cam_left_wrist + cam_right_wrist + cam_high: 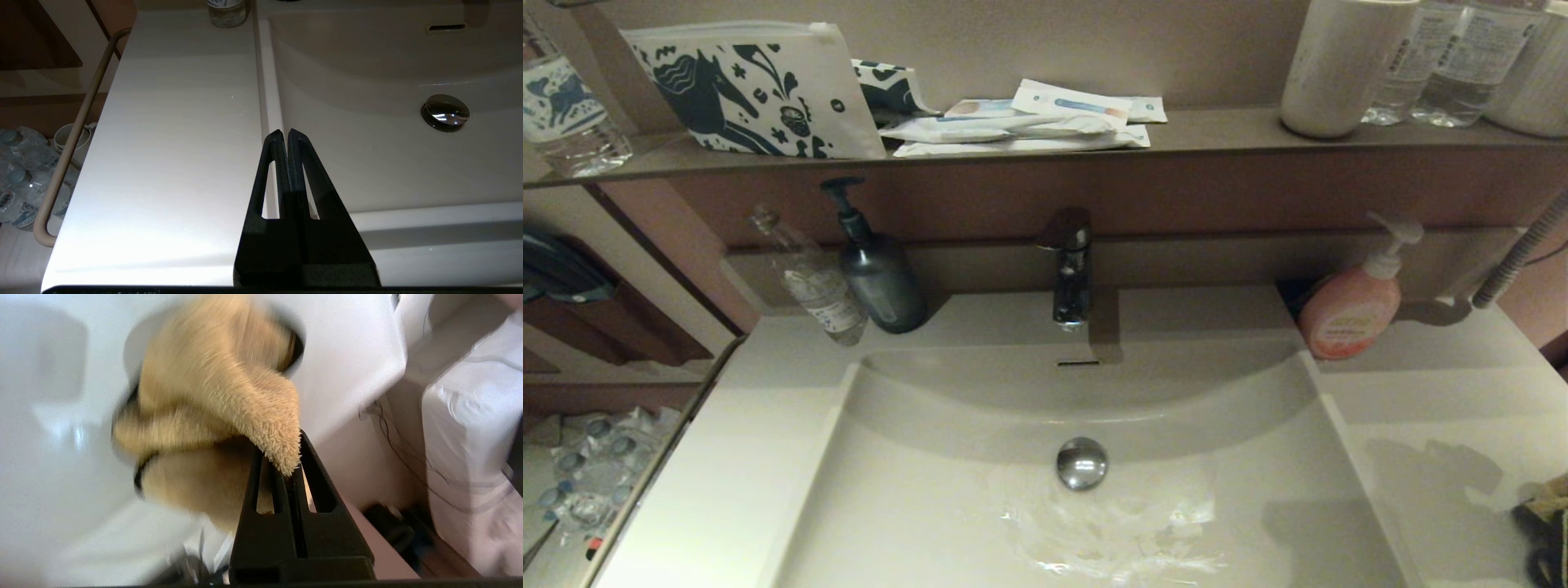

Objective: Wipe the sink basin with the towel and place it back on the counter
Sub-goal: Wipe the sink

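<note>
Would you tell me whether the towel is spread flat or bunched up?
Bunched up: the towel hangs in folds from the shut right gripper, not spread flat.

**Surfaces around the sink**

The sink basin (915, 506) is looking smooth and glossy, wet streaks shining near the polished chrome drain plug (1082, 463). The towel (229, 404) is showing fluffy, shaggy microfibre pile. The right gripper (291, 473) pinching it is looking like matt black plastic.

Head cam looks steeply down over the sink basin (980, 506) toward the faucet (1072, 273). Left wrist cam sits low over the counter (171, 143), sharing the drain plug (445, 112). Right wrist cam's jammed against the towel (216, 400).
</note>
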`<state>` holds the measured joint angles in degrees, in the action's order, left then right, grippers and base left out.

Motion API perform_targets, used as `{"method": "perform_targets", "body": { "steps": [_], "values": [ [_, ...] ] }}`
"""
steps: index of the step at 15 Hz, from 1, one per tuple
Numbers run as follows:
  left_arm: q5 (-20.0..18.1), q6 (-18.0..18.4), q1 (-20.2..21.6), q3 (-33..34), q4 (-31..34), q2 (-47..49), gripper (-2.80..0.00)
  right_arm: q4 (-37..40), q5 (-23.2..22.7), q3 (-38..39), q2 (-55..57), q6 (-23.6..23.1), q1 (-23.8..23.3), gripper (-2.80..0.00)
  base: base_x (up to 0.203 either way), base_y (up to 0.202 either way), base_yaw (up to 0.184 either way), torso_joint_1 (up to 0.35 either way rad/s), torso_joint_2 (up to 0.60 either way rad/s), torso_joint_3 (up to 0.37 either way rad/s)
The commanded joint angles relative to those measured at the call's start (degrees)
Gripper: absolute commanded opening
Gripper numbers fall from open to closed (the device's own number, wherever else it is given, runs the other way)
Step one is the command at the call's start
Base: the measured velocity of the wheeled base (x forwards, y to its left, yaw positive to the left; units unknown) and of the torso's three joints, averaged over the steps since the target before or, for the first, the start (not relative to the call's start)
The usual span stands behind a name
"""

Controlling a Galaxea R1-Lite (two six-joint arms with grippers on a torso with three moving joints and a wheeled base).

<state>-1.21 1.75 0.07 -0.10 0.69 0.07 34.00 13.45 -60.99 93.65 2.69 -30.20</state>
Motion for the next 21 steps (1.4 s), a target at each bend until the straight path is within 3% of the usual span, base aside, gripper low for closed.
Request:
{"method": "perform_targets", "body": {
  "steps": [1, 6, 9, 11, 16, 21],
  "values": [
    [-0.02, 0.01, 0.01, -0.08, 0.01, 0.01, -2.80, -3.11, 0.09, 0.63, 2.67, 0.03, -1.29, -2.80, 0.000, 0.000, 0.000, 0.000, 0.00, 0.000],
    [-0.02, -0.03, 0.01, -0.07, 0.01, 0.01, -2.80, -17.09, 0.02, 7.34, 8.70, -0.07, -4.15, -2.80, 0.000, 0.000, 0.000, 0.000, 0.00, 0.000],
    [-0.02, 0.01, 0.01, 0.01, 0.01, 0.01, -2.80, -27.86, -2.68, 13.44, 10.58, 0.52, -3.61, -2.80, 0.000, 0.000, 0.000, 0.000, 0.00, 0.000],
    [-0.02, 0.01, 0.01, 0.01, 0.01, 0.01, -2.80, -32.88, -3.51, 14.75, 12.13, 5.03, -1.88, -2.80, 0.000, 0.000, 0.000, 0.000, 0.00, 0.000],
    [-0.02, 0.01, 0.01, 0.01, 0.01, 0.01, -2.80, -34.22, -4.59, 13.93, 11.68, 12.19, 3.84, -2.80, 0.000, 0.000, 0.000, 0.000, 0.00, 0.000],
    [-0.02, 0.01, 0.01, 0.01, 0.01, 0.01, -2.80, -33.80, -3.67, 13.84, 9.03, 16.57, 12.81, -2.80, 0.000, 0.000, 0.000, 0.000, 0.00, 0.000]
  ]
}}
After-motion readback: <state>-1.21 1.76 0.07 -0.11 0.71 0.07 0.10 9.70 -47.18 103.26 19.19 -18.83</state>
